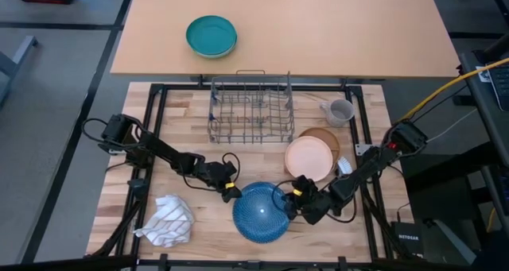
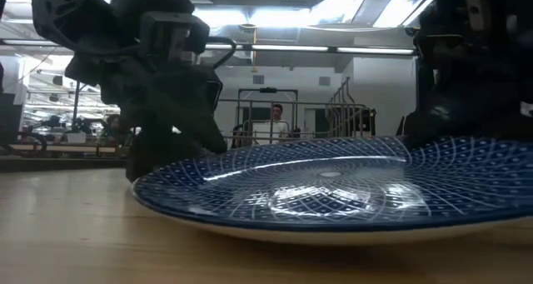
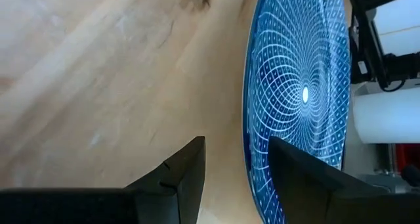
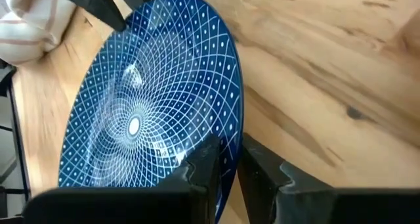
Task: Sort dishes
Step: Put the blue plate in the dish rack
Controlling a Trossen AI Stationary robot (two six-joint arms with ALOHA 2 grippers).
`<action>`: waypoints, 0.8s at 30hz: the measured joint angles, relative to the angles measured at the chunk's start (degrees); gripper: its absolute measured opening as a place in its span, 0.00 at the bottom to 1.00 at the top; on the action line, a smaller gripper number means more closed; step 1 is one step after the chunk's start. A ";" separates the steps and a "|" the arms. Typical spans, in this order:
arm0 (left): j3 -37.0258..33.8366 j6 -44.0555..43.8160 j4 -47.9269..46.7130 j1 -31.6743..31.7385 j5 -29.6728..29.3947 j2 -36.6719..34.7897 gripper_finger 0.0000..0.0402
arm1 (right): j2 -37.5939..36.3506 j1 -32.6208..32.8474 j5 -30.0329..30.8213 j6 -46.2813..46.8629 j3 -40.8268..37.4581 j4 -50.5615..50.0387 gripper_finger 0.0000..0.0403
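Note:
The blue patterned plate [image 1: 261, 214] lies on the wooden table near its front edge, between my two grippers. My right gripper [image 4: 226, 165] is shut on the plate's right rim. My left gripper [image 3: 237, 161] is open at the plate's left rim [image 3: 249, 145], one finger over the plate's face and one over the wood; whether it touches the rim I cannot tell. Farther back on the right, a peach-pink dish [image 1: 307, 160] overlaps a tan one [image 1: 328, 137]. A small grey mug [image 1: 342, 110] stands behind them. My right gripper pinches the plate's rim [image 4: 231, 142] on its right side between its two fingers. One finger [image 4: 200, 165] lies over the patterned face and the other [image 4: 266, 171] is on the outer side. The fingers slant down from the table's right. The plate's underside [image 2: 333, 232] is at the tabletop.
A wire dish rack [image 1: 251, 108] stands at the middle back. A crumpled white striped cloth [image 1: 167, 221] lies near the front left. A teal-green bowl [image 1: 211, 36] sits on the far tan table. Bare wood shows left of the rack.

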 joint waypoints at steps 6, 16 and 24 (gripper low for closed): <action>0.00 0.07 3.54 -0.05 0.10 0.00 0.39 | -0.04 -1.41 -0.57 -2.43 0.00 0.35 0.14; 0.00 1.10 3.56 0.07 0.07 0.00 0.39 | -0.07 -1.97 0.28 -9.58 0.00 3.95 0.14; 0.00 3.39 4.10 0.12 -0.57 0.00 0.39 | -0.05 -1.97 1.84 -12.76 0.00 5.24 0.14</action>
